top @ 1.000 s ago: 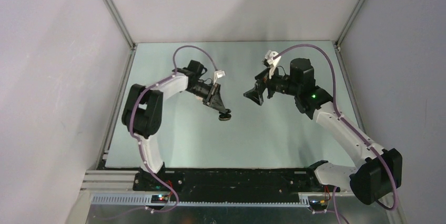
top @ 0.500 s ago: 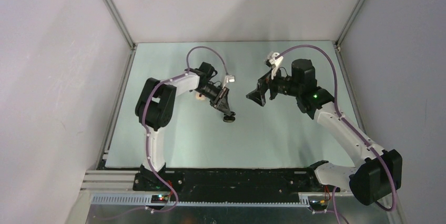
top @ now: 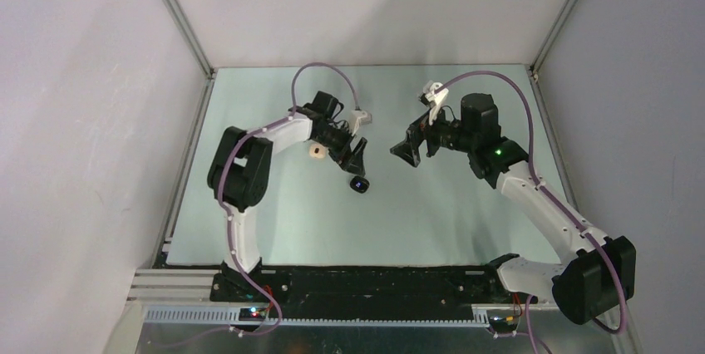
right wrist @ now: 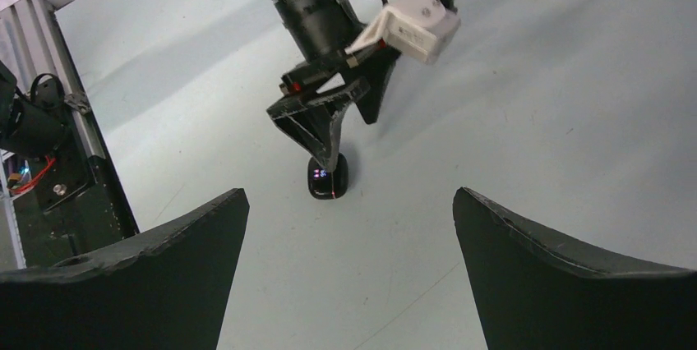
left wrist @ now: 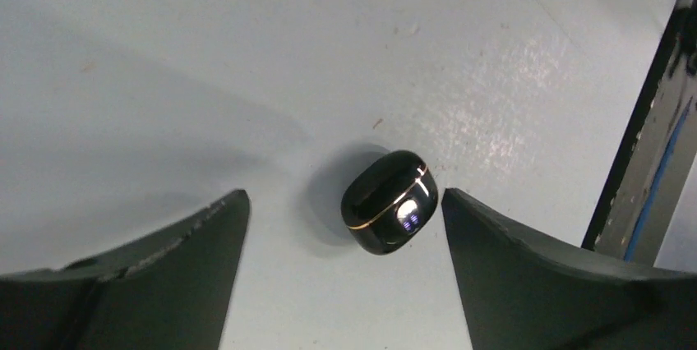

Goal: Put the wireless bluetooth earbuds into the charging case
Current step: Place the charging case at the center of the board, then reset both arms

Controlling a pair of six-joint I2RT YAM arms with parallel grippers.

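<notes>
The black charging case [left wrist: 389, 202] lies shut on the table, with a gold seam and a lit indicator on its side. It also shows as the charging case [top: 359, 185] from above and as the charging case [right wrist: 329, 179] in the right wrist view. My left gripper [left wrist: 345, 194] hovers just above it, open, fingers on either side and not touching. The same left gripper [top: 356, 157] points down toward the near right. My right gripper [top: 403, 152] stands open and empty, farther right, facing the case; it is also seen as the right gripper [right wrist: 351, 192]. No earbuds show.
A small cream-white rounded item [top: 317, 151] sits on the table beside the left arm's wrist; I cannot tell what it is. The enclosure's metal frame rail [left wrist: 649, 128] runs along the table edge. Grey walls close in the left, right and far sides.
The left gripper has opened and let go of the black case, which now rests on the table. The left wrist drew back slightly. The right arm has not moved.
</notes>
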